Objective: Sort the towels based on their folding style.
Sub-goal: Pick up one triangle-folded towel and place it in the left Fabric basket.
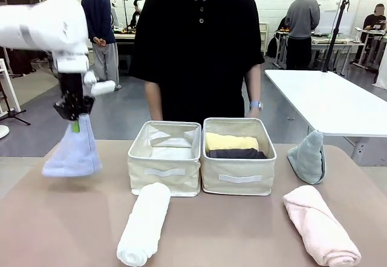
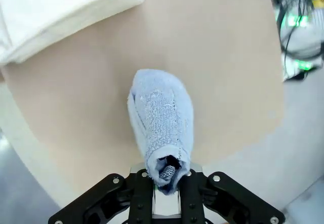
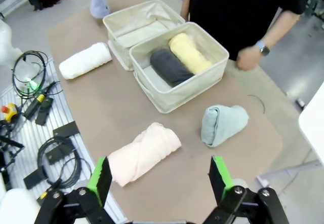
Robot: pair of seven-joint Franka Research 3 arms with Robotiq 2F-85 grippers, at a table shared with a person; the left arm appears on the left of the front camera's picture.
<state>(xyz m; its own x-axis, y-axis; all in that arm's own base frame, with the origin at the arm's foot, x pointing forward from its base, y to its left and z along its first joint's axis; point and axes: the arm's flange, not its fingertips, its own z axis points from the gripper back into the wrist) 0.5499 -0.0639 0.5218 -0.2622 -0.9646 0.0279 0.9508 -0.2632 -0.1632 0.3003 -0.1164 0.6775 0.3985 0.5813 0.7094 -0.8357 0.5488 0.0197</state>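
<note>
1. Holding the blue cone towel [image 1: 74, 152] pinched in my left gripper [image 1: 74, 115], over the table's [image 1: 60, 231] left end.
2. White roll [image 1: 144, 223] lies unsorted; left bin [image 1: 164, 171] has nothing in it.
3. Right bin [image 1: 238, 177] holds the yellow roll [image 1: 231, 141] and dark grey roll [image 1: 237, 153]: two of six done, I judge.
4. Grey-green cone [image 1: 308, 157] and pink roll [image 1: 320, 225] wait; my right gripper [image 3: 161, 176] gapes wide.

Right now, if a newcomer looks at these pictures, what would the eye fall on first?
The left pincer, shut on the tip of a light blue cone-folded terry towel, holds it over the table at its left side. In the middle stand a left cream fabric bin and a right cream fabric bin, which holds a yellow rolled towel and a dark grey rolled towel.
</note>
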